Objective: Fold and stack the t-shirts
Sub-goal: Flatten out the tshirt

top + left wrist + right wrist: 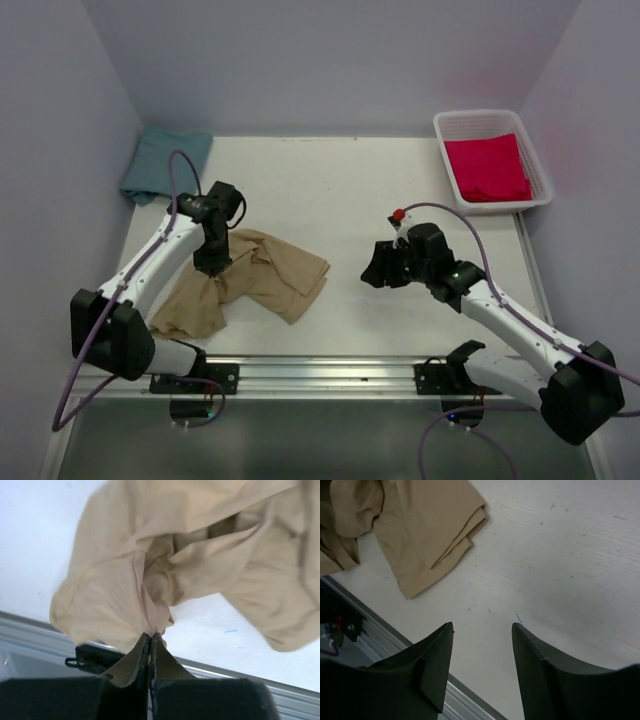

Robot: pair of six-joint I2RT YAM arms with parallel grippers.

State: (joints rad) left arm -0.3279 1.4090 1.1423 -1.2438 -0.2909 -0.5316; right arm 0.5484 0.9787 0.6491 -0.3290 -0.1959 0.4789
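Left wrist view: tan t-shirt (200,555) pinched at a fold by the closed left gripper (151,635).
Near the table's (350,190) front left the shirt is bunched; the right gripper (482,627) is held open, empty; farther back, a teal t-shirt (165,165) is seen at the left corner, a red t-shirt (487,168) in the basket (440,125).

The right gripper (482,626) stands open over the white table (560,555), with nothing between its two dark fingers. Ahead of the claw, to its left, lies the tan t-shirt (415,535) — rumpled, one layered corner pointing toward the claw's front.
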